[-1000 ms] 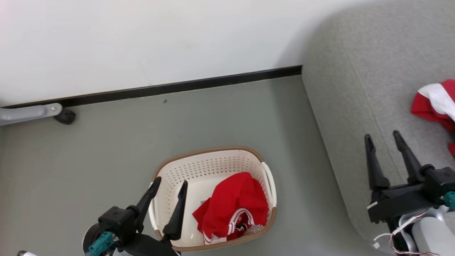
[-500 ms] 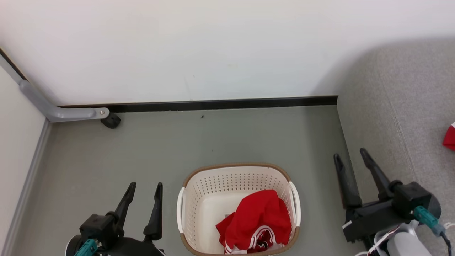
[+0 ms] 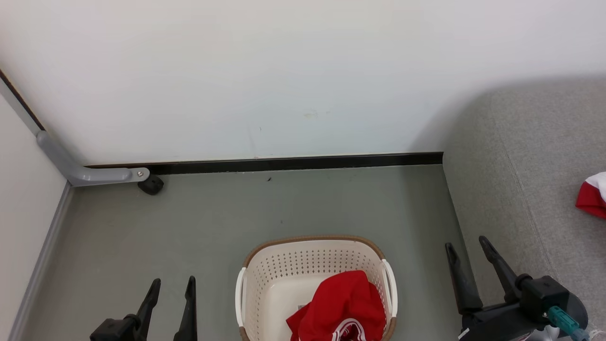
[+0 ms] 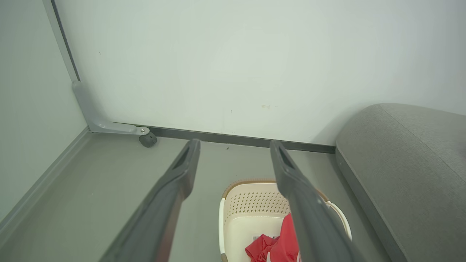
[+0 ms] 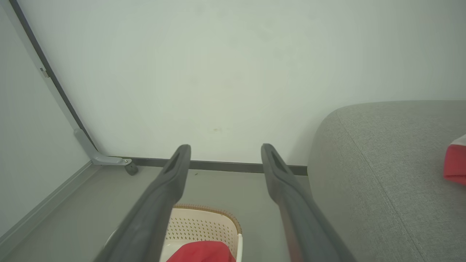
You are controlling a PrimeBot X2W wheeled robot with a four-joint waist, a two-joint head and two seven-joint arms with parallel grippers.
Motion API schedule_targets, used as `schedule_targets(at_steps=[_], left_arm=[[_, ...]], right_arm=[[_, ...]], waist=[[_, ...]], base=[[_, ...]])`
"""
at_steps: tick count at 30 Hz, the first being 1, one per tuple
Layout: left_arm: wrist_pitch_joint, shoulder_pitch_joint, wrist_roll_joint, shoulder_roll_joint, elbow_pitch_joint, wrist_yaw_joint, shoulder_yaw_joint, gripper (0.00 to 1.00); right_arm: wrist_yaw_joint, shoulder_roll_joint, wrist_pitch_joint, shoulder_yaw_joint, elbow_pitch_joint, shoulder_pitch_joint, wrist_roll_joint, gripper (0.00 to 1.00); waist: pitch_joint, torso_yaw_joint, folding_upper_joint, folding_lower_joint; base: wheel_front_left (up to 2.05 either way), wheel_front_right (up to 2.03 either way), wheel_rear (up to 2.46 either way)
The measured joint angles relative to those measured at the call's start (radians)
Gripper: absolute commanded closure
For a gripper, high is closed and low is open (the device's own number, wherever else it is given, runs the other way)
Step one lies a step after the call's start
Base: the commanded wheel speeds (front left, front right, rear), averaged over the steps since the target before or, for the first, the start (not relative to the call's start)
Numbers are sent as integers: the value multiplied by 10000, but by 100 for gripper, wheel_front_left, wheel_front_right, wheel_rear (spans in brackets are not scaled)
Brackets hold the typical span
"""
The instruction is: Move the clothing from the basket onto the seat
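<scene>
The cream-white basket (image 3: 265, 284) with a brown rim stands on the floor at the bottom centre of the head view, holding one red garment (image 3: 345, 308) with white trim. A second red and white garment (image 3: 592, 196) lies on the grey seat (image 3: 535, 170) at the right edge. My left gripper (image 3: 173, 284) is open and empty, left of the basket. My right gripper (image 3: 466, 246) is open and empty, between the basket and the seat's edge. The wrist views show the basket (image 4: 251, 203) (image 5: 204, 225), the garment in it (image 4: 280, 247) (image 5: 204, 253) and the seat (image 4: 407, 174) (image 5: 386, 156).
A white wall with a black skirting strip (image 3: 293, 163) closes the back. A grey bracket with a black castor (image 3: 150, 184) sits in the left corner. Grey floor (image 3: 213, 222) spreads between the wall and the basket.
The camera has turned and tilted: the whole picture shifted, with the basket now lower and more central and the seat further right. Both grippers sit lower in the view, still open.
</scene>
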Motion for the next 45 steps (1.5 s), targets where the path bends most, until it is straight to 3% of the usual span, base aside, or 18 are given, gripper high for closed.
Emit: schedule_targets(at_steps=[11,24,45], left_arm=[[-86,64,0,-6,-171,-38,56,0],[-48,-298,280,67,-405,-466,-616,0],[1749,-2671,1223,1026,98,-1216,-1530,0]], right_arm=[[-2,19,0,-65,-359,2,-31,0],[-178,217,0,-19,-928,-135,-351,0],[-433,594,0,566,-1453,-1128,-424,0]], waist=[[182,-330,0,2],[1294,-850,0,2],[3929,-2441,2,4]], base=[[0,0,0],[0,0,0],[0,0,0]])
